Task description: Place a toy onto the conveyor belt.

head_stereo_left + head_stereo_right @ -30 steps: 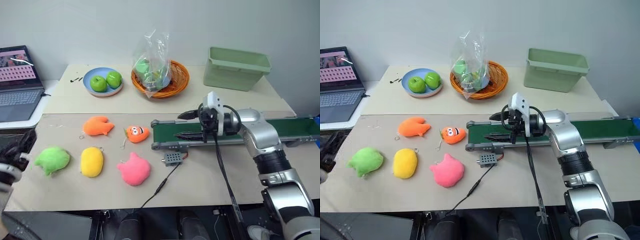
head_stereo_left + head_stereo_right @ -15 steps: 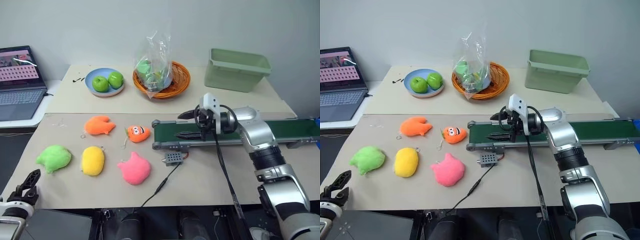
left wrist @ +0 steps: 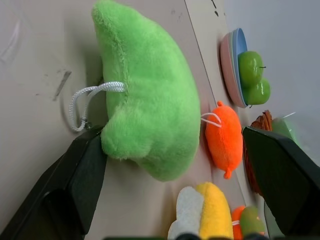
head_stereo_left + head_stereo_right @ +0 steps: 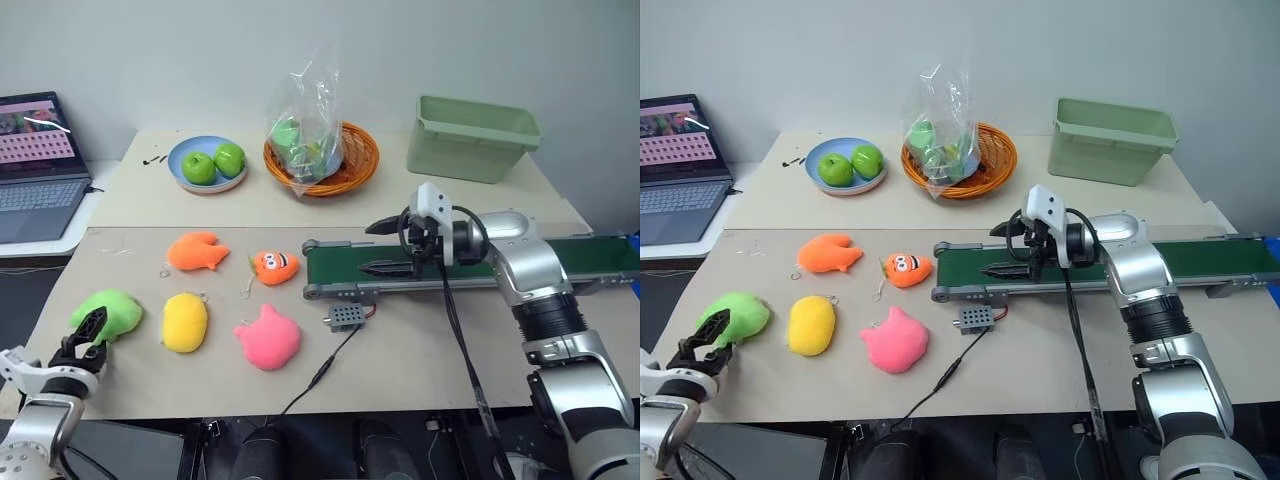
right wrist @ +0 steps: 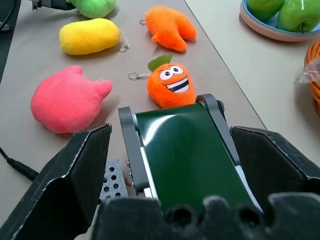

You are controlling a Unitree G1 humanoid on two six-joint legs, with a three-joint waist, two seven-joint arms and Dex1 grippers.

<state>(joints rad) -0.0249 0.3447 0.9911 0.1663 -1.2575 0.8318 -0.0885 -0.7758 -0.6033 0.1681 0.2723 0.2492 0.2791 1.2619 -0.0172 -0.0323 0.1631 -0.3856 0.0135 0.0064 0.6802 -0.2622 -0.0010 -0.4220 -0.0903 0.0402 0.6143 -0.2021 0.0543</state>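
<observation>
- The lime-green toy (image 4: 107, 313) lies on the tabletop (image 4: 420, 345), well to the left of the conveyor belt (image 4: 560, 257) and furthest from it of all the plush toys.
- The left claw (image 4: 85, 337) sits at the near edge of the green toy with its two black fingers spread wide; in the left wrist view one finger (image 3: 85, 175) is against the toy's near lobe and the other stands well off, with nothing gripped between them.
- A white string loop (image 3: 87, 100) hangs from the green toy beside that near finger.
- The right claw (image 4: 385, 248) hovers over the left end of the conveyor belt, pointing along it towards the toys, jaws wide and empty.
- Between the green toy and the belt lie a yellow plush (image 4: 185, 321), a pink plush (image 4: 268, 338), an orange plush (image 4: 197, 250) and an orange carrot plush with a face (image 4: 274, 266), the carrot just beside the belt's end roller.
- A small grey box (image 4: 347, 317) with a black cable rests on the tabletop just in front of the belt's left end.
- Behind the belt, a blue plate (image 4: 178, 158) holds two green apples (image 4: 213, 163).
- A woven orange basket (image 4: 365, 152) next to it holds a clear plastic bag (image 4: 305, 125) with green fruit inside.
- A pale green bin (image 4: 470, 137) stands behind the belt's right half; its contents cannot be seen.
- A laptop (image 4: 38, 165) stands open far left of the belt.
</observation>
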